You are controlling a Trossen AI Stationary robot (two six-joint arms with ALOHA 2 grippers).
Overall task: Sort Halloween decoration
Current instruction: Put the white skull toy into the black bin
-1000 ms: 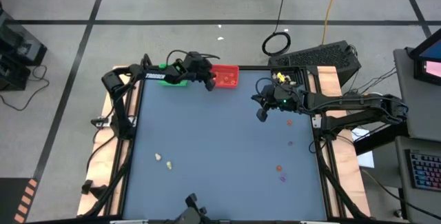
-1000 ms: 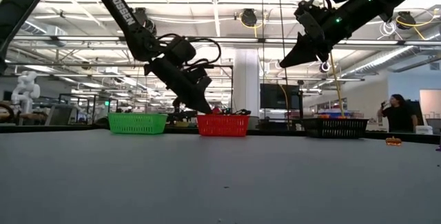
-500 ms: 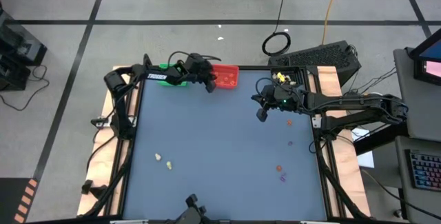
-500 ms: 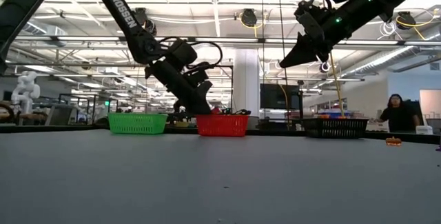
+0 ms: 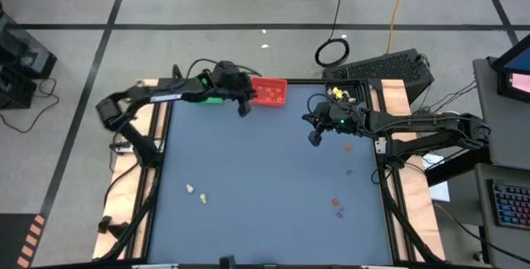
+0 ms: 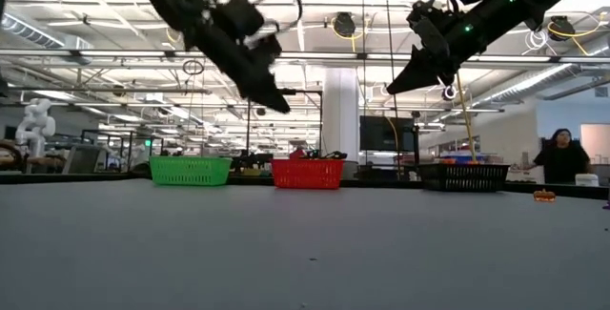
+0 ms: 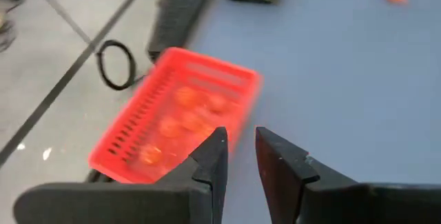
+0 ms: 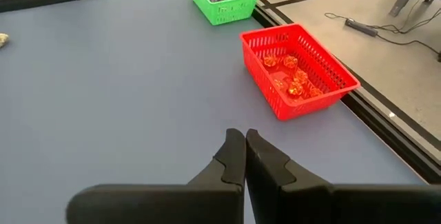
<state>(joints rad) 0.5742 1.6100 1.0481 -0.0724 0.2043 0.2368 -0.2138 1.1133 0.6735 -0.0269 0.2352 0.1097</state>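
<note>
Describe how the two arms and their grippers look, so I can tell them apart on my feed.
Both are dark, jointed arms with looping black cables. The left arm bears a white label; its gripper has two black wedge-shaped fingers. The right gripper looks alike; a green light glows near its wrist.

Red slotted basket [image 7: 180,117] ahead of the left jaws holds orange-red trinkets [image 7: 193,110]; green basket [image 8: 224,0] beyond the right jaws; blue-grey table [image 5: 265,178].

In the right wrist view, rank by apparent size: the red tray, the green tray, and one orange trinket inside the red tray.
1. Red tray, largest, though it sits nearer the camera.
2. Green tray, smaller in view; it is farther off and partly cut off, so true size is unsure.
3. Orange trinket, by far the smallest.
</note>
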